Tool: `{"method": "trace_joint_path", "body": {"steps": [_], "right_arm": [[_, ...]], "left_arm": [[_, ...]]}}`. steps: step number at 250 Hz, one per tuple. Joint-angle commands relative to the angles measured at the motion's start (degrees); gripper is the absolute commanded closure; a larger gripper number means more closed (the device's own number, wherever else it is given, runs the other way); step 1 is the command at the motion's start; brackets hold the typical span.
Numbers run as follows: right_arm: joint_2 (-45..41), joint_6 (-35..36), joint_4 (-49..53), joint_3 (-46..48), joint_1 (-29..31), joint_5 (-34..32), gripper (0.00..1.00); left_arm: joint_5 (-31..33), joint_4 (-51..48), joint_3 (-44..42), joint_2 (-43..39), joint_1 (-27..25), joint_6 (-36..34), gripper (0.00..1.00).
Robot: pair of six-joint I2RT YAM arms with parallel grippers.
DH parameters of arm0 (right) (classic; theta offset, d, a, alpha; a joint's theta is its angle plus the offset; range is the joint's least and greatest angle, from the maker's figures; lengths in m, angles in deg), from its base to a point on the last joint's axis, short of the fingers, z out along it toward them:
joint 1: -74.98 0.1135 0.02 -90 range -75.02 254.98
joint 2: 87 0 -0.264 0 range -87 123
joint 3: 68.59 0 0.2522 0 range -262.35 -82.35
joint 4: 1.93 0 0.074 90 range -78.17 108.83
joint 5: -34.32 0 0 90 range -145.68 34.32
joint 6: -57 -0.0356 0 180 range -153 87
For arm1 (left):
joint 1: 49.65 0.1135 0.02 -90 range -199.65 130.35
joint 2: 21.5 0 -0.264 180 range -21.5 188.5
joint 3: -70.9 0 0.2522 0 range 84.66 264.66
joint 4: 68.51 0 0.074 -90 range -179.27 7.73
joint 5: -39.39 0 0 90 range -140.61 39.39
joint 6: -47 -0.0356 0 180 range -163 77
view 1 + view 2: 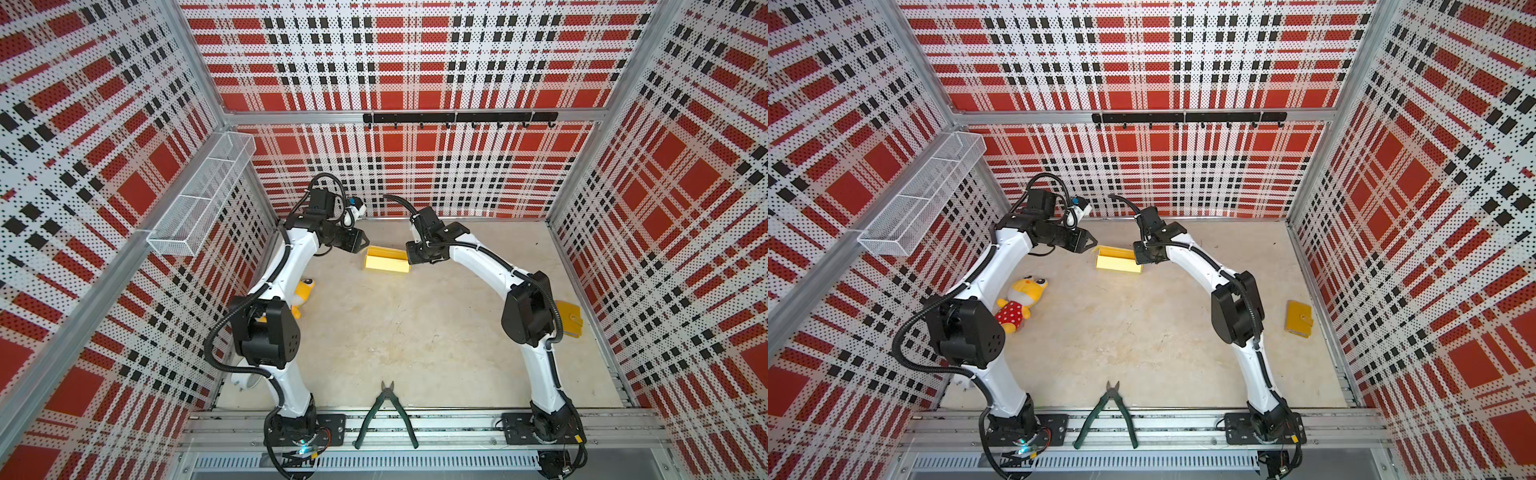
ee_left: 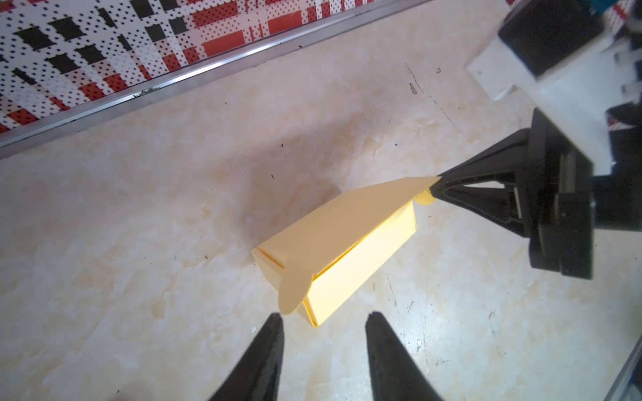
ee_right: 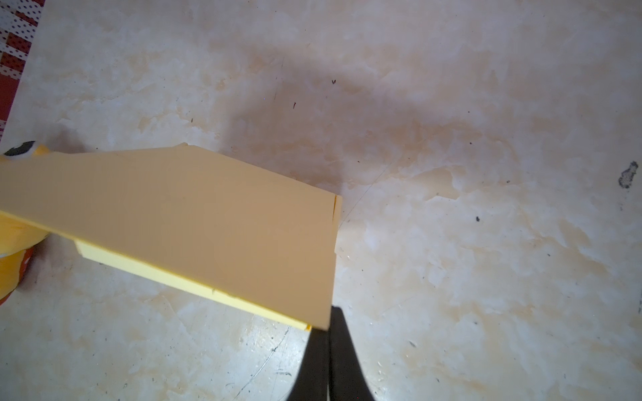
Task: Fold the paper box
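Pale yellow paper box [image 2: 333, 243], lid half raised, its corner pinched by right gripper [image 2: 434, 189]; left gripper [image 2: 324, 316] spread apart, tips just short of it

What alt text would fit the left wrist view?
The right gripper pinches a lid corner of the yellow box, holding the lid up. The left gripper, open, hovers close to the box's near end.

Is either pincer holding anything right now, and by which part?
The right pincer is shut on the paper box, pinching a corner of its raised lid flap. The left pincer is open, holding nothing.
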Motion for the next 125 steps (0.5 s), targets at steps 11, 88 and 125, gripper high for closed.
{"method": "trace_joint_path", "body": {"steps": [11,88,125], "right_arm": [[2.1,0.9,0.9,-1.5,-0.1,0.2,1.00],[2.8,1.0,1.1,-2.1,-0.3,0.7,1.00],[3.0,1.1,1.0,-2.3,-0.4,0.8,1.00]], "left_arm": [[5.9,-1.6,1.9,2.4,-1.2,-4.5,0.57],[8.0,-2.4,3.0,5.6,-1.4,-4.8,0.68],[8.3,-2.4,3.7,6.4,-1.4,-4.8,0.73]]}}
